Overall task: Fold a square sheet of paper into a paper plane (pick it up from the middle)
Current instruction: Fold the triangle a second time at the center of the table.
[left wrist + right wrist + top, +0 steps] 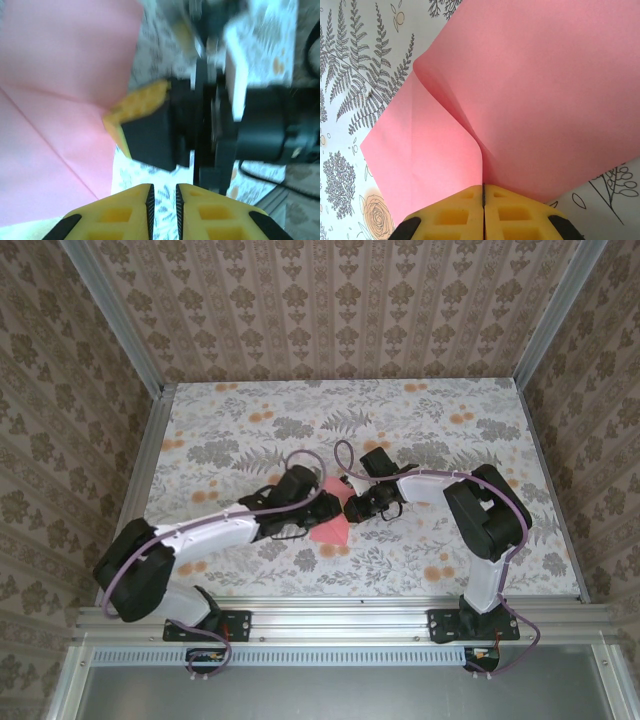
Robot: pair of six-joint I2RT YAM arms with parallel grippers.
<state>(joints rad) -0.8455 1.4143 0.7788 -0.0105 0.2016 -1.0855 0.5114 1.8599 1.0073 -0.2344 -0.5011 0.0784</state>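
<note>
Floral-print surface (450,560) carries the square sheet of paper (545,100) at its centre, between both arms. Clenched right fingers (450,215) pinch a raised fold, while the left fingers (120,215) stand slightly parted and empty. A few creases show, so most folding likely remains.

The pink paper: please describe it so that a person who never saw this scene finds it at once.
On the flower-patterned table, look near the middle, where the two arms meet. There the square sheet of paper sits partly folded, a fold of it pinched in the right gripper. It is plain salmon pink, unlike the small orange flower prints around it.
</note>
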